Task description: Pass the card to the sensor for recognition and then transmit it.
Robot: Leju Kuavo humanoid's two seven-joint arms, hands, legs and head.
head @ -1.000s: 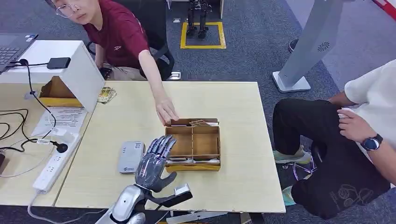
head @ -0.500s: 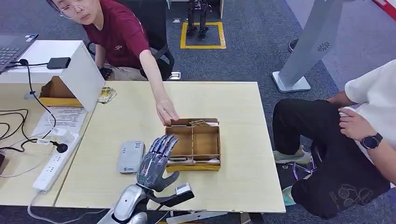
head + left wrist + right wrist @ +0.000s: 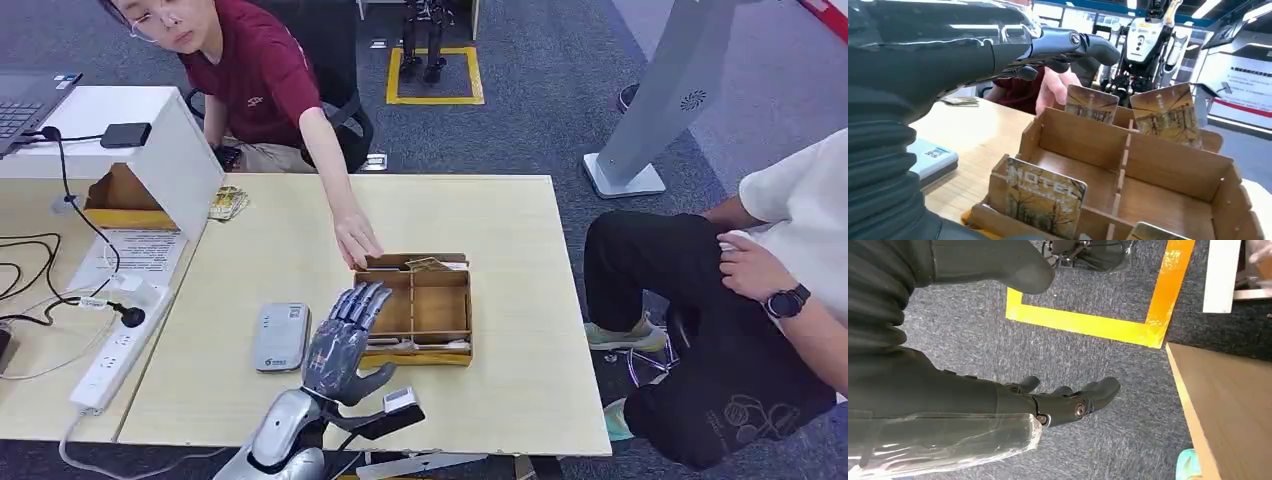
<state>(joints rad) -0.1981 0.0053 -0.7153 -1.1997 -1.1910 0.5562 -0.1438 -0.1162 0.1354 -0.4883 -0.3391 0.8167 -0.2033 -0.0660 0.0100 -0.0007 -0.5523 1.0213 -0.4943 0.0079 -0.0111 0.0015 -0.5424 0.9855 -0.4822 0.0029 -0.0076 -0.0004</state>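
left hand point(image 3: 340, 345): hovering flat with fingers stretched out and spread, holding nothing. It sits over the near-left corner of the wooden card box point(image 3: 445, 306).

right hand point(image 3: 1068, 402): hanging off the table edge above grey carpet with a yellow tape line point(image 3: 1088, 322). Fingers loosely extended, nothing in them.

hotel card point(image 3: 1045, 197): standing upright in the box's front slot, right under the left hand's fingers point(image 3: 1073, 45) and not touching them. In the wrist view you can read "HOTEL" on it.

other cards point(image 3: 1168, 112): two more stand in the back slots, past the fingertips.

card reader point(image 3: 281, 336): grey, lying flat on the table just left of the left hand.

person's hand point(image 3: 356, 240): resting on the box's far-left corner, beyond the robot's fingertips.
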